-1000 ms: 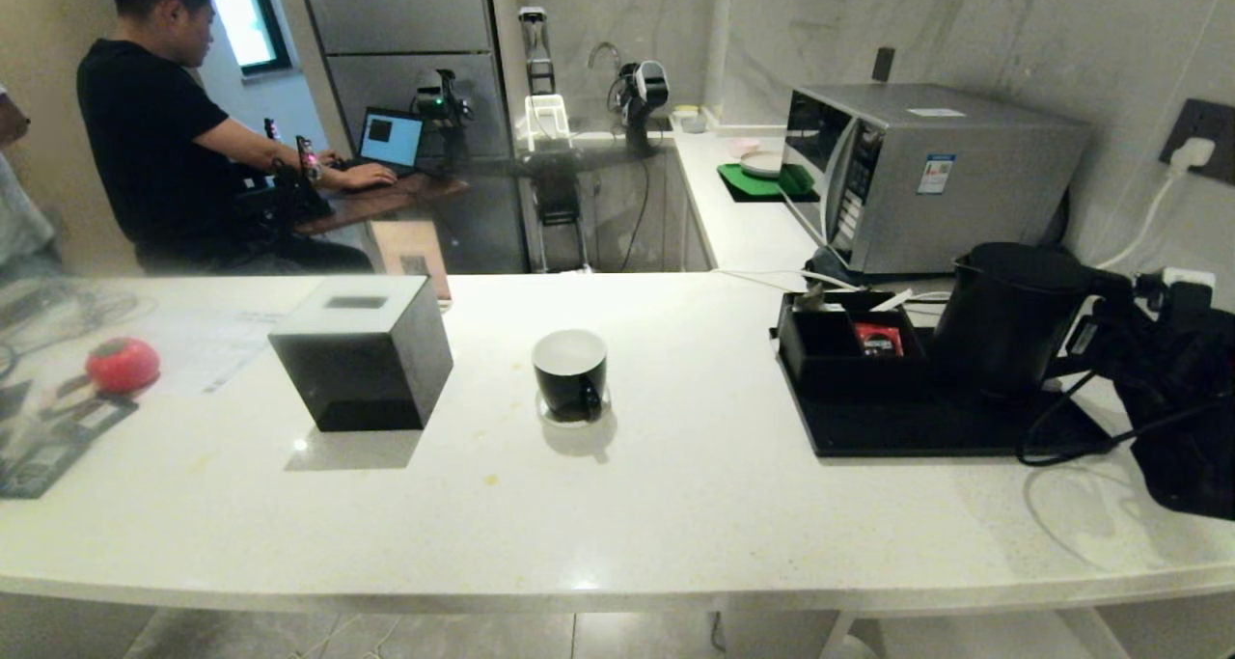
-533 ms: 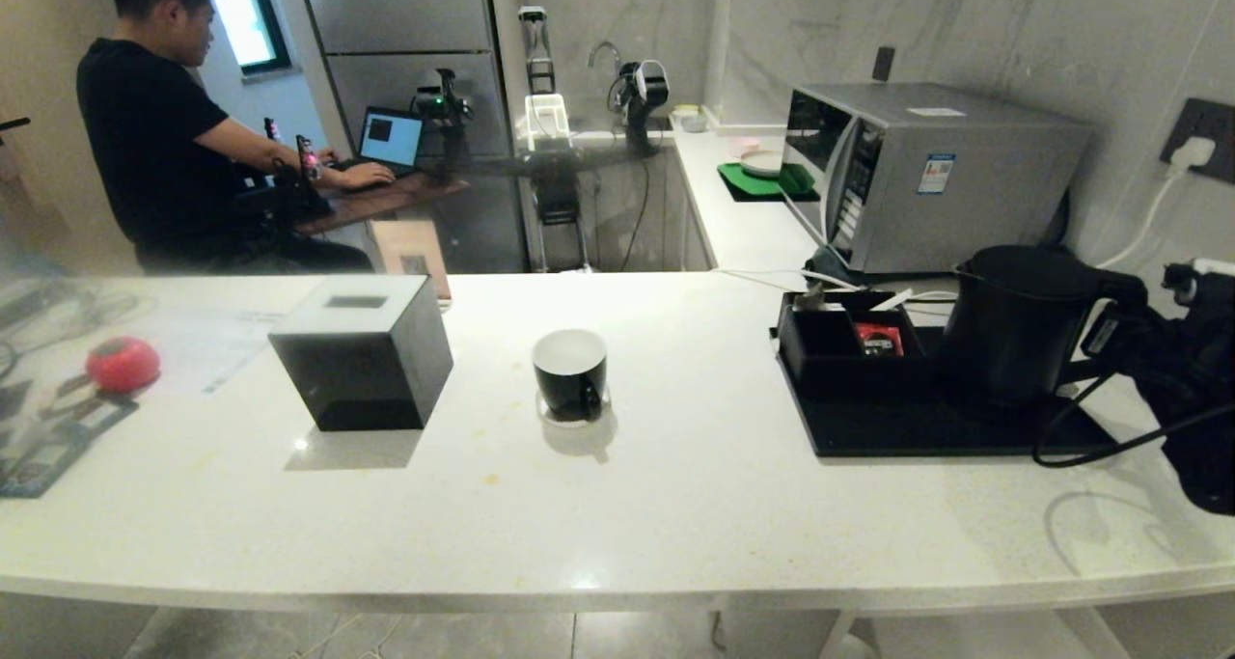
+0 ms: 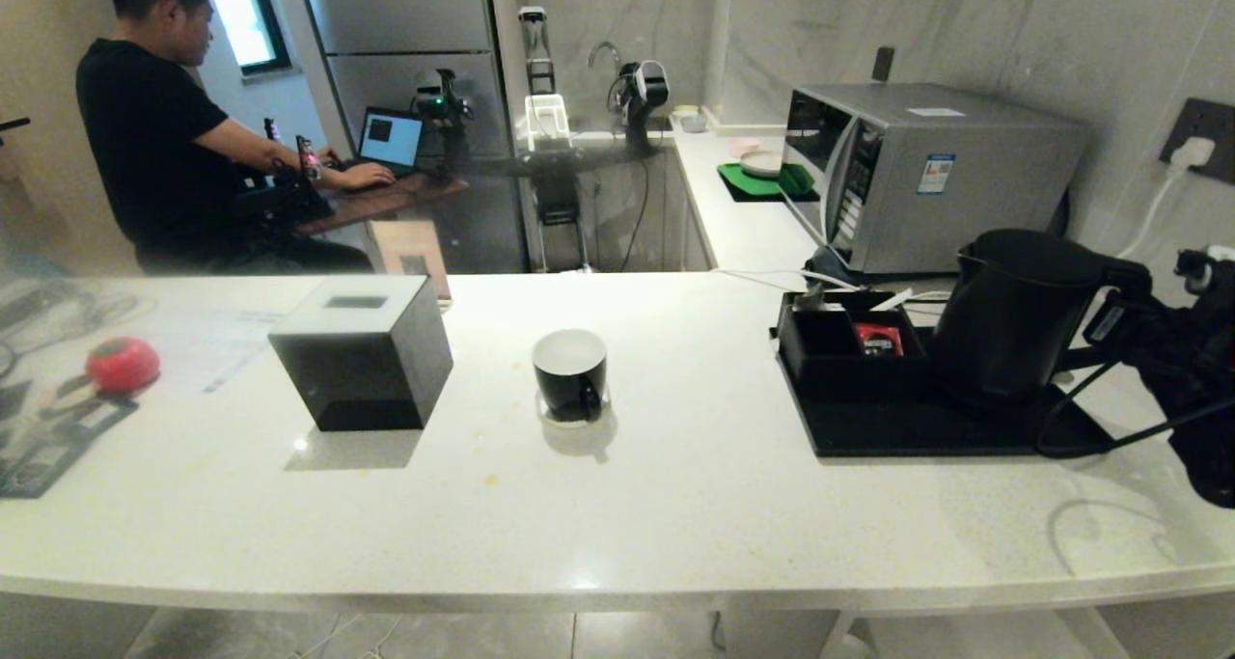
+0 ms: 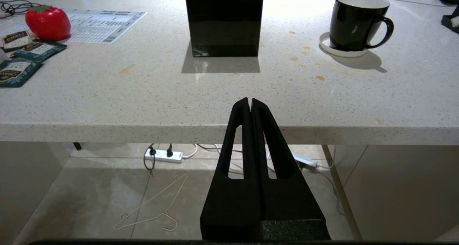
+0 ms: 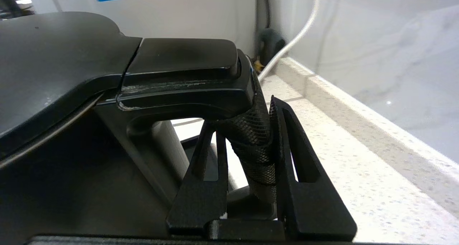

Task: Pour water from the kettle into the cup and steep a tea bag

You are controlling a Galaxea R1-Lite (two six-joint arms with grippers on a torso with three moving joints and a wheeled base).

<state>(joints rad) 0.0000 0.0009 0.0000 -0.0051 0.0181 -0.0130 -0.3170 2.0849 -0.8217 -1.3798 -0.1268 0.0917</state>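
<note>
— How much room is there on that worktop [image 3: 675, 505]?

— Plenty along the front edge, and a broad bare stretch between the cup [image 3: 570, 371] and the black tray [image 3: 907, 432] at the right end. Towards the left end sits a black cube box [image 3: 362, 355], and past it, near the left edge, a red strawberry-shaped thing [image 3: 122, 363] and some tea sachets [image 4: 21, 56].

— Anything in the cup?

— It stands upright on its white saucer [image 4: 335, 50], about mid-worktop; the inside looks white and I cannot tell if there is liquid in it. The tray's small compartment [image 3: 849, 345] holds a red packet [image 3: 876, 339] in its right-hand section.

— And the kettle [image 3: 1013, 312]?

— At the tray's back right, close to the microwave [image 3: 917, 172] (its base looks just clear of the tray, though that is hard to be sure of). The right gripper [image 5: 251, 144] has its fingers [image 5: 287, 130] narrowed around the textured handle [image 5: 256, 141], one either side, just under the lid lever.

— The other arm?

— The left gripper [image 4: 250, 103] is held level above the worktop's height, just off the front edge, fingers pressed together, gripping nothing. A person [image 3: 154, 119] sits at a desk beyond the worktop.
</note>
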